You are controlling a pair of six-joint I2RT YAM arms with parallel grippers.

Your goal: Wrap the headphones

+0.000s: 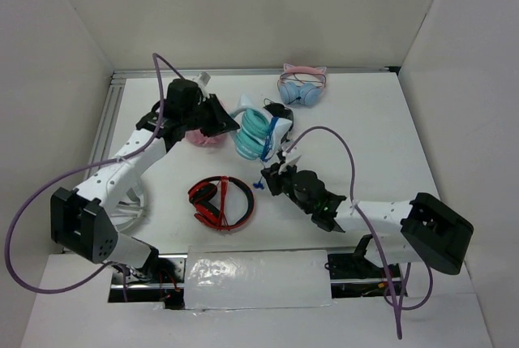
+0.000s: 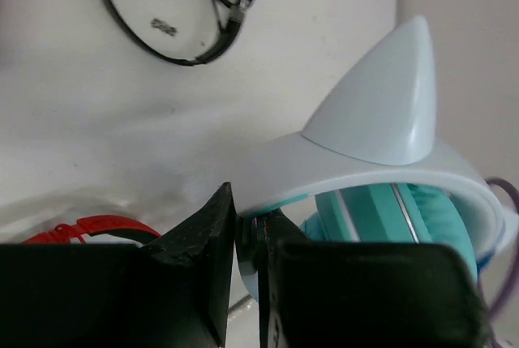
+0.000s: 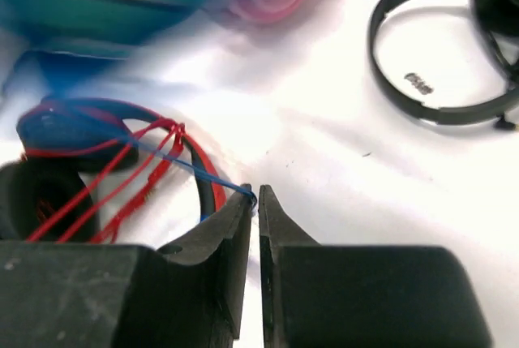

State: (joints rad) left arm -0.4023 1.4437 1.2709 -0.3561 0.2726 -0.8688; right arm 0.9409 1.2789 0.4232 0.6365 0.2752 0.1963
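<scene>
Your left gripper (image 2: 246, 220) is clenched on the teal headphones (image 1: 256, 134). Its two fingers nip the white headband (image 2: 365, 171) near one end, with no gap to spare. From that tool the band arcs away to the right. A pointed cat ear (image 2: 388, 100) stands on it just past the fingertips, and a teal ear cup (image 2: 397, 210) is tucked under the arc. In the overhead view the headphones hang in the air directly off the left gripper's tips, with the cups pressed together. A pink pair (image 1: 203, 140) lies under the left gripper's body. A black headband (image 2: 166, 59) lies ahead of its fingers, well apart from them. A red-and-black pair (image 1: 220, 202) lies on the near side, between your two tools.

The thin blue cable (image 3: 195, 168) loops over the teal cups and runs down from them to your right gripper (image 3: 258, 195), its end dangling just past the fingertips. Those jaws stand only a sliver apart, and you cannot tell whether they pinch the cable or merely flank it. The red-and-black pair sits to the left of that tool's fingers, and the black headband is ahead and to the right. A light-blue pair with pink ears (image 1: 302, 88) lies far ahead of the right gripper, beyond the teal headphones.
</scene>
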